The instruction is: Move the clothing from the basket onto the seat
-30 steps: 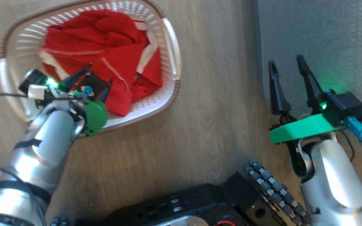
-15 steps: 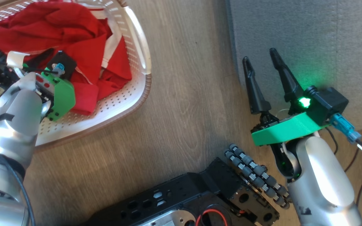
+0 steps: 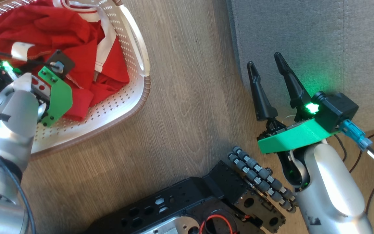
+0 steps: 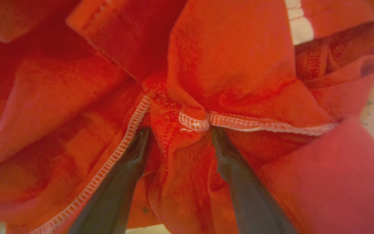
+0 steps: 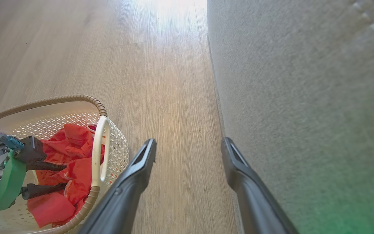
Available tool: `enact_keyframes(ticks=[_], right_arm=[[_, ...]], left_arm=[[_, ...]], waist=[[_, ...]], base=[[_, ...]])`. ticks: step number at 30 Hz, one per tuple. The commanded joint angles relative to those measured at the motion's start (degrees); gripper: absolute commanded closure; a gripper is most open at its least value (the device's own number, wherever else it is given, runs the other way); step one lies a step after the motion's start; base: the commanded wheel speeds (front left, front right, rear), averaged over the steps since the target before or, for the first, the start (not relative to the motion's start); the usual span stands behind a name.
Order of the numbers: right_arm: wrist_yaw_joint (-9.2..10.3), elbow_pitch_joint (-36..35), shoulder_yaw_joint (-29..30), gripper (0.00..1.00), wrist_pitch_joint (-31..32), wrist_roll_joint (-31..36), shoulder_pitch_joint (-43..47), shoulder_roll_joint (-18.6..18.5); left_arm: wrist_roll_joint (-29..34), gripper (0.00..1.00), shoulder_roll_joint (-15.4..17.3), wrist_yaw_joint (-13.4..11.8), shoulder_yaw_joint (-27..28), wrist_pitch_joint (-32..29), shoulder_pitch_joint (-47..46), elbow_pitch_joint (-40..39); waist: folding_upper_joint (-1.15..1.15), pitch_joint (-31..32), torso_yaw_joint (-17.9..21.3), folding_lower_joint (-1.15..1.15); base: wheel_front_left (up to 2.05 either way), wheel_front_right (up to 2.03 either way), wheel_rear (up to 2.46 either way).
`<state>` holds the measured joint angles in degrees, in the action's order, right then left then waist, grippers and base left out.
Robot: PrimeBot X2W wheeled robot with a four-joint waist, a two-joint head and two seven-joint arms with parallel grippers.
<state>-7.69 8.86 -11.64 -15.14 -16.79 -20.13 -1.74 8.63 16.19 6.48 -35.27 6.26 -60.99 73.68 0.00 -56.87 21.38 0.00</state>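
The tips of the left gripper (image 4: 180, 131) are poked into the clothing (image 4: 232, 65), so the cloth hides them. The basket (image 3: 140, 97) is cut off at the top and left of the head view. The seat (image 3: 304, 32) runs off its top and right.

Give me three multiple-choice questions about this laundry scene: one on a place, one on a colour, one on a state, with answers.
1. Where does the clothing lie? A. on the seat B. in the basket C. on the floor
2. What is its main colour? A. red B. blue C. grey
3. How is the right gripper? A. shut on clothing B. shut on a handle C. open and empty
Answers: B, heaped inside its walls; A, bright red with white trim; C, fingers apart beside the seat, nothing between.
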Motion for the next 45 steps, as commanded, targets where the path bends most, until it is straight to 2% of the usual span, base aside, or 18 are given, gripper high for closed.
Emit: enact_keyframes(ticks=[1, 11, 12, 14, 15, 18, 30, 34, 45], right_arm=[[0.20, 0.70, 1.13, 0.00, 0.15, -0.75, 5.08, -1.14], [0.20, -0.77, 1.66, 0.00, 0.15, -0.37, 4.89, -1.14], [0.20, -0.76, 1.53, 0.00, 0.15, -0.15, 4.92, -1.14], [0.20, -0.85, 1.45, 0.00, 0.15, 0.07, 5.02, -1.14], [0.20, -0.88, 1.43, 0.00, 0.15, 0.11, 5.05, -1.14], [0.20, -1.00, 1.59, 0.00, 0.15, 0.32, 4.94, -1.14], [0.20, -0.67, 0.93, 0.00, 0.15, 0.65, 2.53, -1.14], [0.20, -0.33, 0.16, 0.00, 0.15, 1.25, 0.95, -1.14], [0.20, 2.37, 1.54, 0.00, 0.15, 4.54, 0.17, -1.14]], left_arm=[[-0.63, 0.00, 1.26, 0.23, 1.02, -0.62, 0.56, 0.08], [-2.69, 0.00, 0.84, 0.12, 1.25, -2.00, -1.19, 0.22], [-2.99, 0.04, 0.76, 0.14, 1.35, -2.20, -1.25, 0.23], [-3.57, 0.91, 0.63, 0.18, 1.54, -2.43, -1.36, 0.24], [-4.08, 1.00, 0.56, 0.21, 1.84, -2.43, -1.40, 0.24], [-6.56, 1.00, 0.24, -0.22, 3.80, -2.13, -1.46, 0.25], [-8.43, 1.00, 0.21, -0.67, 3.82, -1.04, -0.61, 0.27], [-8.84, 1.00, 0.21, -1.19, 3.65, 1.05, -0.46, 0.27], [-11.87, 1.00, -3.59, -3.16, 4.41, 6.92, 5.11, 0.27]], waist=[[0.00, -0.07, -0.07, 0.00], [0.00, -0.63, -0.88, 0.00], [0.00, -0.67, -0.97, 0.00], [0.00, -0.72, -1.10, 0.00], [0.00, -0.76, -1.15, 0.00], [0.00, -0.90, -1.29, 0.00], [0.00, 0.08, -1.63, 0.00], [0.00, 1.22, -1.61, 0.00], [0.00, 12.52, -5.43, 0.00]], base=[[0.00, 0.00, 0.00], [0.00, 0.00, 0.00], [0.00, 0.00, 0.00], [0.00, 0.00, 0.00], [0.00, 0.00, 0.00], [0.00, 0.00, 0.00], [0.00, 0.00, 0.00], [0.00, 0.00, 0.00], [0.00, 0.00, 0.00]])
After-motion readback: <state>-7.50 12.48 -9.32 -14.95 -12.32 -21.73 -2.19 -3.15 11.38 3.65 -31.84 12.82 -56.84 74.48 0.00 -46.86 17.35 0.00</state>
